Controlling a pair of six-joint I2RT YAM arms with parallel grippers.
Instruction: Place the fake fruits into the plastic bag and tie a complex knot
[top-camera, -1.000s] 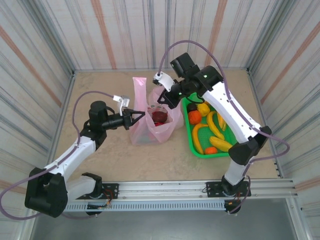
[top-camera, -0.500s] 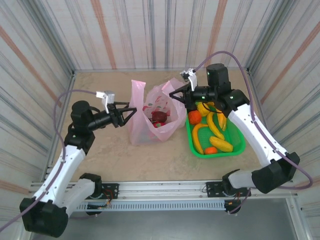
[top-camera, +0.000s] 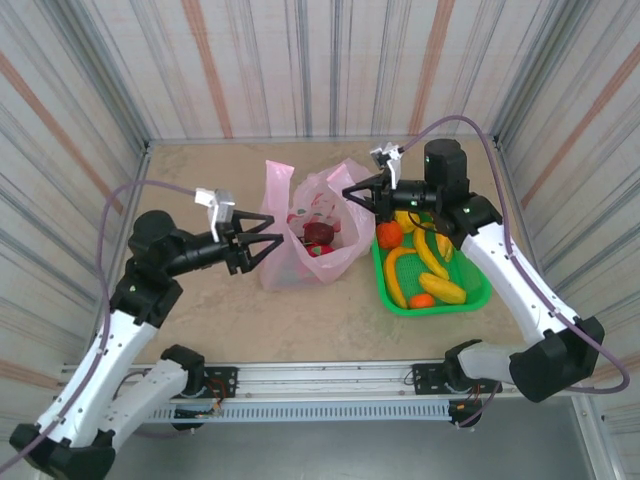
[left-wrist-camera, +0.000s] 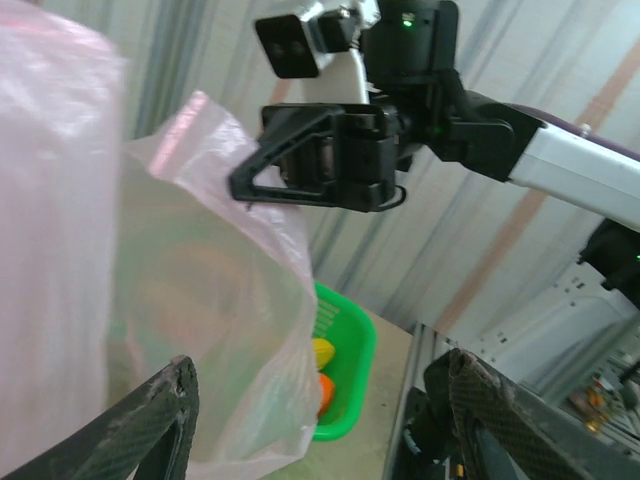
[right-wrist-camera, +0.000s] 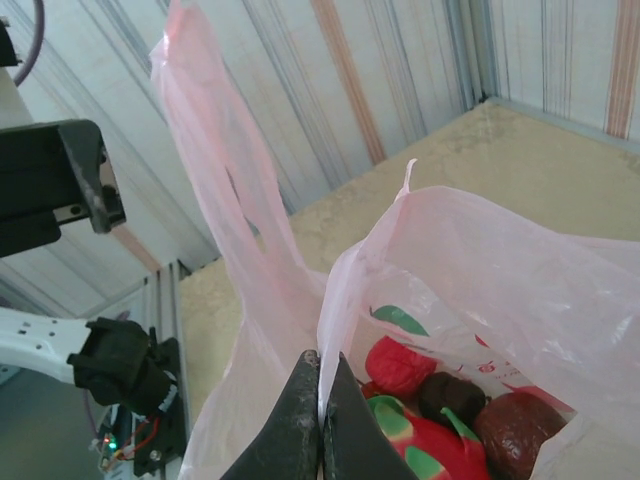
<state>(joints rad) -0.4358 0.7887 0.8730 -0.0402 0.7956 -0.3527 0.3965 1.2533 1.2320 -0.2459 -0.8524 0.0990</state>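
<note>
Fake fruits (top-camera: 432, 250) are split between two places, and most are not yet packed. Yellow bananas (top-camera: 440, 288) and orange balls (top-camera: 390, 234) lie in the green basket (top-camera: 392, 303) on the right of the table, nearer the arm bases than the bag's mouth.

Left of it, the left gripper (top-camera: 272, 232) has backed off a little from the pink plastic bag (top-camera: 330, 205). A second ago its fingers were against the left wall; now its jaws stand wide apart, pointing at that wall and holding nothing. In the left wrist view, thin pink film hangs ahead of and partly between the spread fingers (left-wrist-camera: 150, 425), and I cannot tell whether it touches them.

The bag stands upright mid-table, just left of the basket, with several red and dark brown pieces (right-wrist-camera: 445, 395) at its bottom. One loop handle (top-camera: 275, 178) sticks straight up on its left side.

Farther back, the right gripper (top-camera: 347, 192) has swung from above the bag's middle to its right rim. Its fingers are pressed flat together on the thin edge of film there, lifting it.

I judge this as holding the mouth open: the right rim is pinned and the left wall released, so the left arm probably needs a fresh hold before more fruit goes in. Several fruits are already in the bag, and no knot is begun.
</note>
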